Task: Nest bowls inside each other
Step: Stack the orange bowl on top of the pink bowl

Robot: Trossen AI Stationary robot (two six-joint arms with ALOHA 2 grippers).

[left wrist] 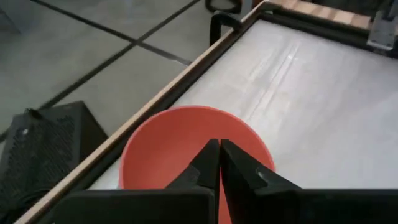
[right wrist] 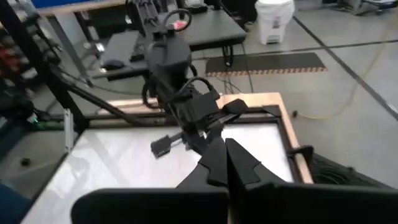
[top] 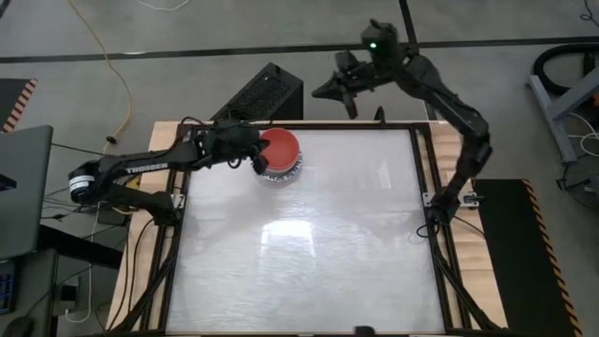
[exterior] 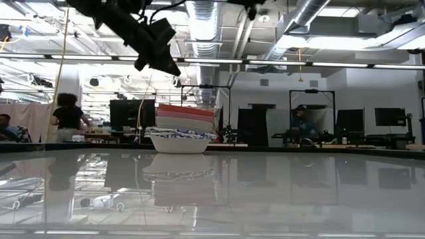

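A stack of nested bowls (top: pixel 280 155) stands near the table's far edge, left of centre. A red bowl (left wrist: pixel 186 146) is on top, a pink one (exterior: pixel 184 117) sits under it, and a white bowl with a blue-patterned rim (exterior: pixel 179 141) rests on the table at the bottom. My left gripper (left wrist: pixel 219 155) is shut and hovers over the red bowl's left part; the low view shows my left gripper (exterior: pixel 174 69) clear above the stack. My right gripper (top: pixel 343 91) is shut with nothing in it, raised high beyond the table's far edge.
A black box (top: pixel 264 94) stands on the floor just past the far edge, behind the stack. A dark frame (top: pixel 418 159) borders the table. The glossy tabletop (top: pixel 309 253) spreads bare toward the near and right sides. People (exterior: pixel 68 118) show in the room behind.
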